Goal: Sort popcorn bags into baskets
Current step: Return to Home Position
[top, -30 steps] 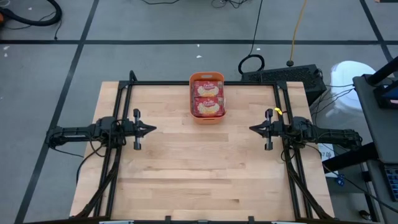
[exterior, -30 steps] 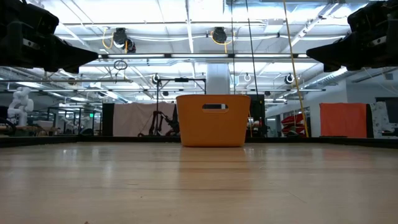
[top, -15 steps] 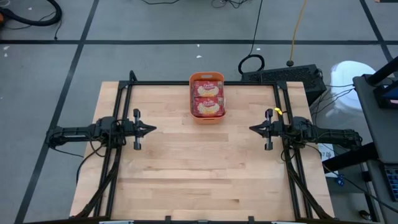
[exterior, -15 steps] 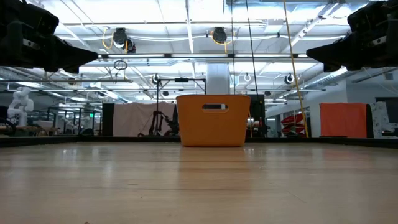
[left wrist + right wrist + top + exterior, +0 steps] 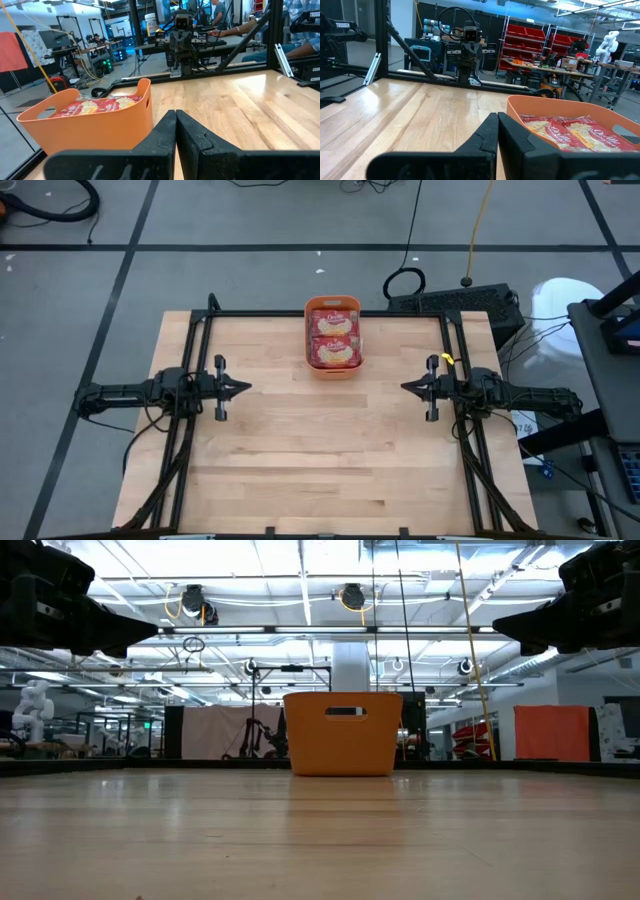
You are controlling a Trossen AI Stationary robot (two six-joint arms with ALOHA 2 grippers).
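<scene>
Left gripper (image 5: 245, 388) at 9 o'clock, right gripper (image 5: 405, 388) at 3 o'clock. Both pinched closed, empty, tips facing centre of table (image 5: 320, 450). Orange bin (image 5: 309, 332) at 12 o'clock edge, popcorn bags (image 5: 334, 340) lying inside, labels up. Bags likely light, flat, slick, crinkly; pinch at end seam.

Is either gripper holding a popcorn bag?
No, the left gripper and right gripper are shut and empty; popcorn bags lie in the orange bin.
</scene>
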